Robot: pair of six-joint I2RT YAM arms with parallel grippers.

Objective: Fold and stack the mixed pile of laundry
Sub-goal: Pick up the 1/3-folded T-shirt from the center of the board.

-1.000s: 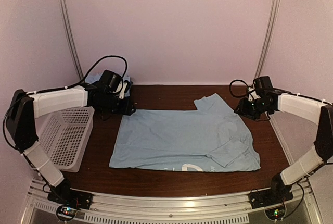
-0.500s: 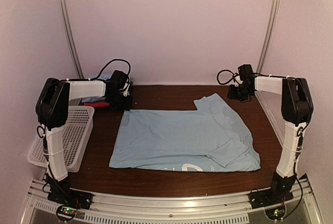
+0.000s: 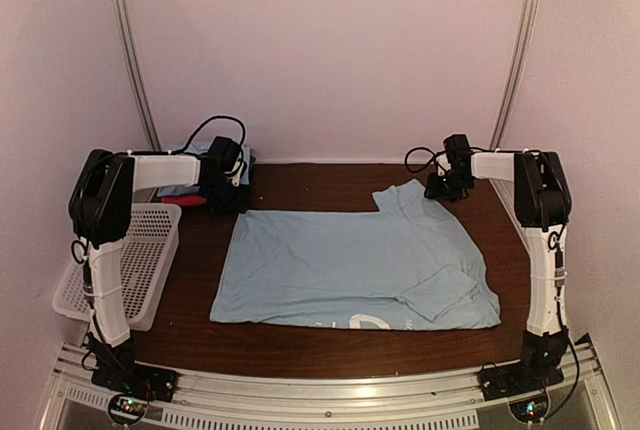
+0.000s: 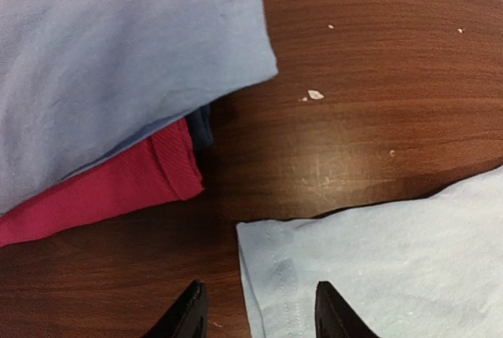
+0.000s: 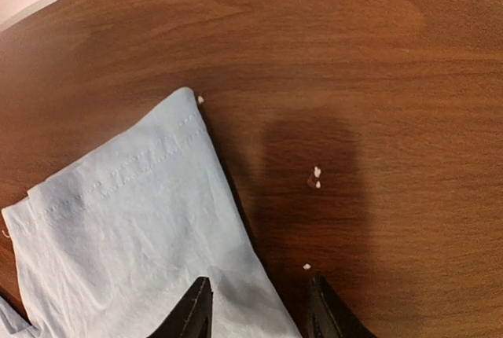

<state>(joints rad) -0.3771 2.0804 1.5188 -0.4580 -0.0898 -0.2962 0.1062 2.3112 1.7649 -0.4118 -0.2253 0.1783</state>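
Note:
One large light blue shirt (image 3: 355, 265) of the mixed laundry pile lies spread flat on the brown table (image 3: 320, 182), white print at its near edge. My left gripper (image 3: 231, 200) is over its far left corner. In the left wrist view the jaws (image 4: 259, 316) stand open astride the stitched hem corner (image 4: 275, 259), one finger over bare wood. My right gripper (image 3: 441, 190) is at the shirt's far right sleeve. Its jaws (image 5: 259, 312) are open too, straddling the sleeve's edge (image 5: 134, 220). Neither gripper holds cloth.
Folded light blue cloth (image 4: 118, 55) lies on a magenta cloth (image 4: 102, 192) just beyond the left gripper. A white perforated basket (image 3: 125, 260) stands at the table's left edge. The back wall runs close behind both grippers. Small white crumbs (image 5: 315, 177) dot the wood.
The right gripper has travelled left and farther back to the sleeve. The left gripper moved down toward the shirt's far left corner. Both arms now stand with elbows raised. The shirt has not moved.

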